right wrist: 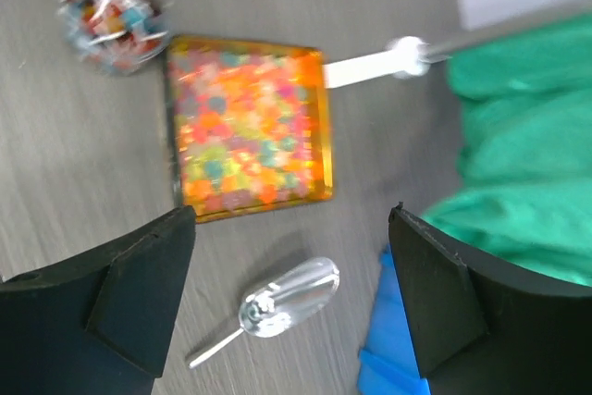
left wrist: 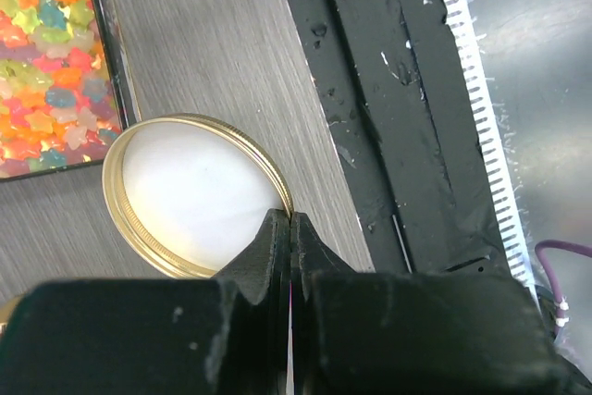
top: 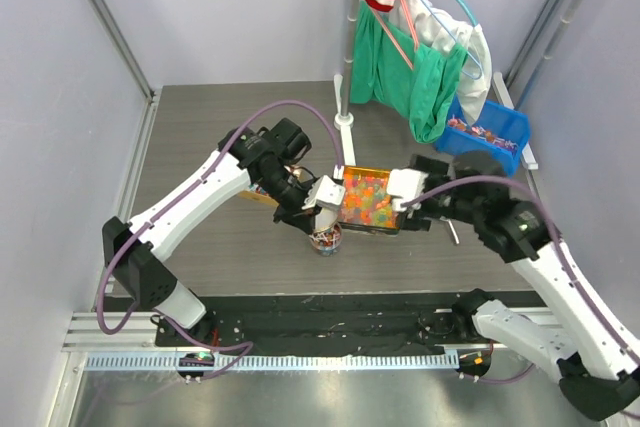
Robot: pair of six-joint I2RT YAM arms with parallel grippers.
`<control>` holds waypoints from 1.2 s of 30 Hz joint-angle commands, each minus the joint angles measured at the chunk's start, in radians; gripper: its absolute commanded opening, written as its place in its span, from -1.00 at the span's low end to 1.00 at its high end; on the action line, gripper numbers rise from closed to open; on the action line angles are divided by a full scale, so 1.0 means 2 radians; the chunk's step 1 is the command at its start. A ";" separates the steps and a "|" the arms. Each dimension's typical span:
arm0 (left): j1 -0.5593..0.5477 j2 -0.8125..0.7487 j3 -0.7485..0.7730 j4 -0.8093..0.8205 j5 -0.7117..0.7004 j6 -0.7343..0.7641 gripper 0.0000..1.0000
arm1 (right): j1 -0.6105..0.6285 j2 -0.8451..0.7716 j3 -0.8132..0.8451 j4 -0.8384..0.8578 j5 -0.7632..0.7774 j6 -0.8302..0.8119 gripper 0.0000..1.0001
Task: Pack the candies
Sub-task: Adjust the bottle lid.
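My left gripper (left wrist: 289, 228) is pinched almost shut on the rim of a round gold metal lid (left wrist: 194, 196) with a white lining, its fingers (left wrist: 268, 252) meeting over the lid's near edge. I cannot tell from my wrist whether the lid touches the grey wood-grain table (left wrist: 213, 43) or hangs above it.

From above, that hand sits near the middle of the table, toward the near edge, right over a small round jar (top: 327, 239). The jar holds some of the candies (right wrist: 106, 11): small sweets in shiny twisted wrappers of red, blue and white, blurred in my right wrist view, with white lollipop sticks sticking out in all directions.

Just right of the jar lies a square orange-rimmed tray (right wrist: 326, 136) filled edge to edge with translucent orange, yellow and green jelly pieces (right wrist: 245, 127).

My right gripper (right wrist: 292, 219) hovers over the tray's right side with its fingers spread wide, holding nothing. Beneath it, just beside the tray, a shiny metal scoop (right wrist: 287, 298) with a thin handle lies on the table.

Toward the far right corner stands a blue plastic bin (top: 512, 147), and more candies (top: 478, 132) lie in it, a mixed layer of the same red, blue and white wrappers. A green cloth (right wrist: 518, 136) hangs over the bin's left end.
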 commanded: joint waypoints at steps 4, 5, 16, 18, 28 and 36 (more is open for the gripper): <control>0.006 0.002 0.018 -0.170 0.037 0.002 -1.00 | 0.103 0.012 -0.060 0.075 0.139 -0.006 0.76; 0.007 0.001 0.016 -0.170 0.038 0.002 -1.00 | 0.105 0.011 -0.054 0.078 0.128 -0.004 0.77; 0.018 0.004 0.013 -0.170 0.052 0.005 -1.00 | 0.201 0.107 0.003 0.096 0.189 -0.005 0.66; 0.021 0.009 0.015 -0.170 0.054 0.004 -1.00 | 0.224 0.123 0.005 0.099 0.208 -0.020 0.64; 0.032 0.017 0.013 -0.170 0.054 0.008 -1.00 | 0.284 0.140 -0.012 0.104 0.267 -0.055 0.60; 0.039 0.019 0.008 -0.170 0.055 0.008 -1.00 | 0.297 0.130 -0.057 0.138 0.302 -0.073 0.59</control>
